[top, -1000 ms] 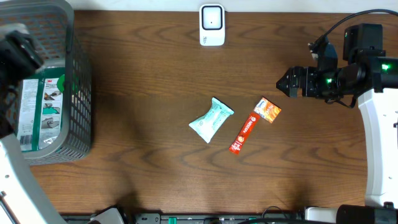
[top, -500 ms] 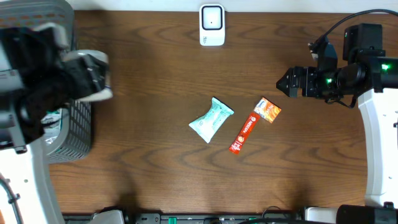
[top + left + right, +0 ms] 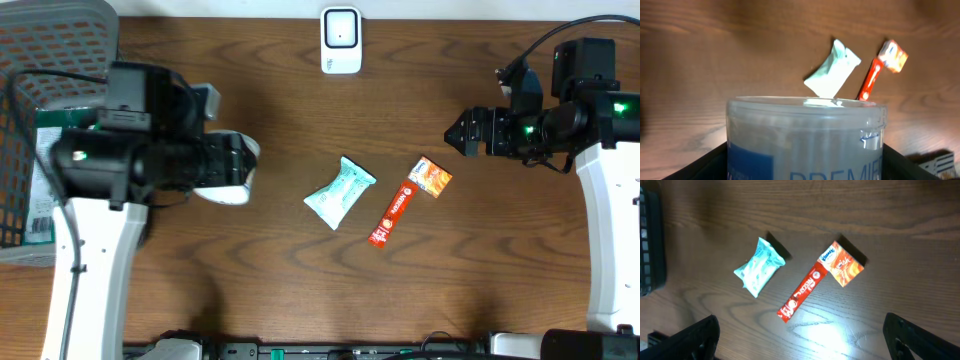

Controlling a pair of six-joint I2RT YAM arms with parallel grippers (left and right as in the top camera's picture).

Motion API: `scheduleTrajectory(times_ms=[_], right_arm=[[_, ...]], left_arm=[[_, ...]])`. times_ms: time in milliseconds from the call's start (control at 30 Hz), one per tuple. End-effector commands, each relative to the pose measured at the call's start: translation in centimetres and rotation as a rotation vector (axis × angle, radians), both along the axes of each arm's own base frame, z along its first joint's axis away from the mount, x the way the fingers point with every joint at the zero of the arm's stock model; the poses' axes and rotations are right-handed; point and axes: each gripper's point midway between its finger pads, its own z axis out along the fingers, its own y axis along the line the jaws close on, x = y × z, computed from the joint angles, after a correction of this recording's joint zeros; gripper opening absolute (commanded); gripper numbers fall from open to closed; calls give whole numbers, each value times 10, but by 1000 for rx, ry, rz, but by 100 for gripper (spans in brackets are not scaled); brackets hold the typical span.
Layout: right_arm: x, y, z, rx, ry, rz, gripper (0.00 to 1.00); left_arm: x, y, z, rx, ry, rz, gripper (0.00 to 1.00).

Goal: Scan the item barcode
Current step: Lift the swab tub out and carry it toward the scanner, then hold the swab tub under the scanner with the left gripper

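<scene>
The item is a clear round tub (image 3: 805,140) with a blue label and blue lettering, and my left gripper (image 3: 805,167) is shut on it, a black finger on each side. Seen from overhead, the tub (image 3: 228,170) pokes out of my left gripper (image 3: 240,168) above the table, left of centre. No barcode shows on it. A white scanner (image 3: 341,40) stands at the back edge, mid-table. My right gripper (image 3: 462,132) hangs open at the right with nothing between its fingers; in its wrist view the gripper (image 3: 805,345) looks down on the teal packet, the red stick sachet and the orange tissue pack.
A teal packet (image 3: 340,192), a red stick sachet (image 3: 392,212) and an orange tissue pack (image 3: 432,177) lie mid-table. A grey mesh basket (image 3: 20,90) with a green-and-white package (image 3: 40,200) stands at the far left.
My left arm has swung right, from over the basket out above the table, carrying the tub. The right arm has not moved.
</scene>
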Motion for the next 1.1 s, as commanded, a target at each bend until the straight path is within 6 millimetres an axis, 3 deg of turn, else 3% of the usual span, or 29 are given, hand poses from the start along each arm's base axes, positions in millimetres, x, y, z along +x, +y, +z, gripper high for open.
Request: scheduleTrajectory(times_ms=[0, 167, 333, 533, 700, 967, 1067], right_arm=[[2, 1, 6, 5, -15, -2, 99], [2, 1, 6, 5, -15, -2, 99], [2, 1, 6, 5, -15, -2, 99], [2, 1, 6, 5, -15, -2, 99], [2, 1, 6, 5, -15, -2, 99], [2, 1, 6, 5, -15, -2, 99], [2, 1, 6, 5, -15, -2, 99]], left_arm=[[-5, -11, -20, -9, 37, -33, 63], [-3, -26, -60, -6, 74, -51, 63], [14, -24, -104, 69, 27, 9, 63], [25, -36, -148, 35, -21, 82, 63], [30, -30, -174, 79, -68, 180, 62], [26, -59, -208, 74, -26, 136, 62], [29, -60, -224, 100, -9, 148, 62]])
